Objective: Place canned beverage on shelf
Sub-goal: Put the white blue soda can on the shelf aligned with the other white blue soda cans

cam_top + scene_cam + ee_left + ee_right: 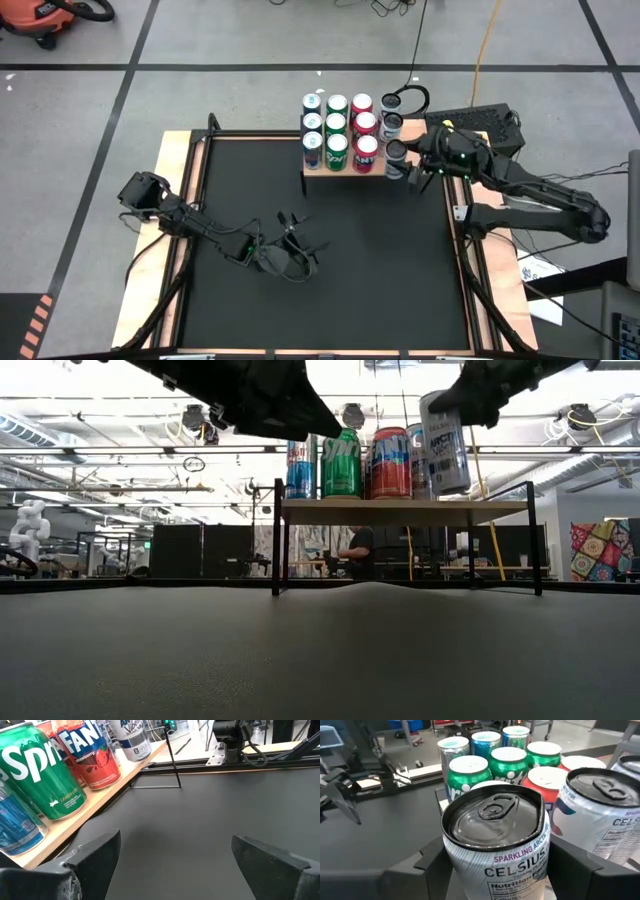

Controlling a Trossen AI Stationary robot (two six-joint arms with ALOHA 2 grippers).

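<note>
The shelf, a light-wood board on thin black legs, stands at the table's far side. On it stand rows of blue, green and red cans, with white Celsius cans at its right end. My right gripper is shut on a white Celsius can, which shows over the board's right part in the low view. My left gripper is open and empty, high over the black mat in front of the shelf, and it also shows in the left wrist view. My right gripper pinches the Celsius can's side wall between its two fingers, a little below the rim. The fingers come from the table's right side, slanting down. The can leans a little, its base just over the shelf board; whether it touches the board I cannot tell.
Wooden side rails run along the mat's left and right edges. A black cable coil lies behind the shelf, and papers lie at the right. A person shows in the room beyond. Open mat lies near the front.
</note>
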